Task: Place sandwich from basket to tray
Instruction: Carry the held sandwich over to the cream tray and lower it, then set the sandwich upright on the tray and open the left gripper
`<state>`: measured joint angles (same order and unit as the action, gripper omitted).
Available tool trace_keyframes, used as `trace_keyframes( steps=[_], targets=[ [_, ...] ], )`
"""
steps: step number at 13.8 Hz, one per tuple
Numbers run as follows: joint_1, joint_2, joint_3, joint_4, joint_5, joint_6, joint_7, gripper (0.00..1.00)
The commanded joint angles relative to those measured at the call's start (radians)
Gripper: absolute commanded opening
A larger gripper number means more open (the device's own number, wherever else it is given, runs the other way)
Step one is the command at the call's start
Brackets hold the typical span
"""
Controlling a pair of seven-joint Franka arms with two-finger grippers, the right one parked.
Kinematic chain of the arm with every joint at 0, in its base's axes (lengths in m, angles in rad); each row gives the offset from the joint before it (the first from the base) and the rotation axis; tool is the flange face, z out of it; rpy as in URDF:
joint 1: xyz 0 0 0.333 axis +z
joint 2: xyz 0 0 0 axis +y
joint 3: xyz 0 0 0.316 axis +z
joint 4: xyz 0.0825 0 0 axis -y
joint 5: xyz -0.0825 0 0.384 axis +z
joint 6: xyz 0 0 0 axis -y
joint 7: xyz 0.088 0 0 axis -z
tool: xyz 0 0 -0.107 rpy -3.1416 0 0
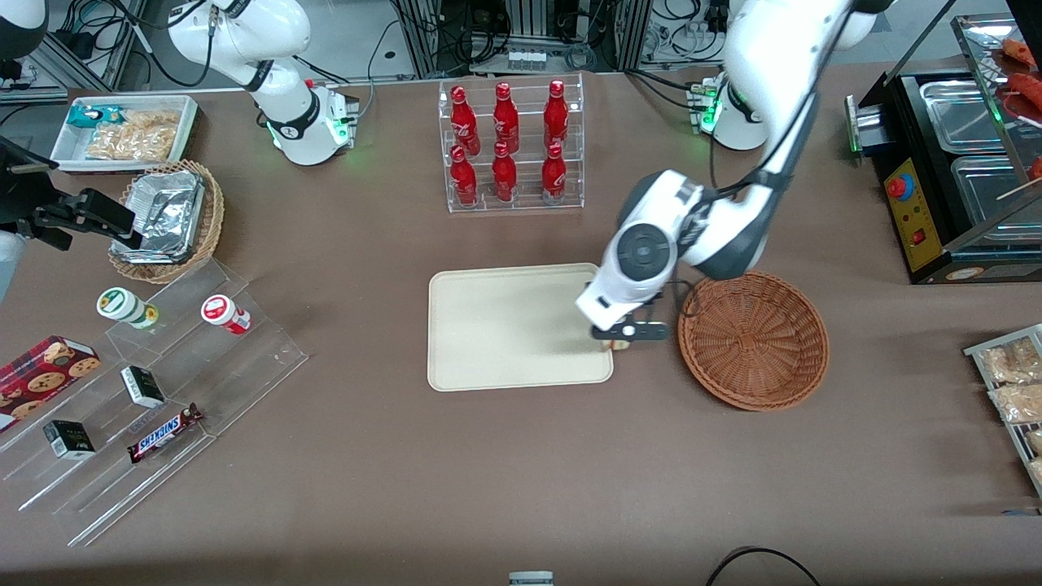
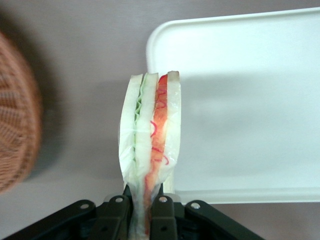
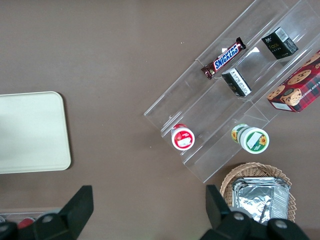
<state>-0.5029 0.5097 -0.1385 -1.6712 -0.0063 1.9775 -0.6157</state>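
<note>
My left gripper [image 1: 620, 338] hangs above the edge of the cream tray [image 1: 505, 325] on its basket side. It is shut on the sandwich [image 2: 150, 135], a wedge of white bread in clear wrap with green and red-orange filling, held by its narrow end between the black fingers [image 2: 167, 220]. In the front view only a small pale bit of the sandwich [image 1: 620, 345] shows under the gripper. The reddish-brown wicker basket [image 1: 755, 338] stands beside the tray toward the working arm's end, with nothing in it. The tray's corner [image 2: 240, 100] and part of the basket [image 2: 15, 125] also show in the left wrist view.
A clear rack of red bottles [image 1: 509, 146] stands farther from the front camera than the tray. A clear stepped shelf with snacks [image 1: 146, 391], a light wicker basket with a foil container [image 1: 167, 220] and a white snack tray [image 1: 126, 130] lie toward the parked arm's end. A black warmer [image 1: 952, 179] stands at the working arm's end.
</note>
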Motion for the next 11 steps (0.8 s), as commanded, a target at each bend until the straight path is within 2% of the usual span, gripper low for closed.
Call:
trace_keyframes(
  steps=[1, 5, 11],
  targets=[
    [-0.081, 0.124, 0.013, 0.175, -0.008, -0.022, -0.110, 0.07],
    [-0.147, 0.246, 0.013, 0.336, -0.006, 0.004, -0.206, 0.07],
    [-0.189, 0.308, 0.013, 0.360, -0.004, 0.096, -0.260, 0.07]
  ],
)
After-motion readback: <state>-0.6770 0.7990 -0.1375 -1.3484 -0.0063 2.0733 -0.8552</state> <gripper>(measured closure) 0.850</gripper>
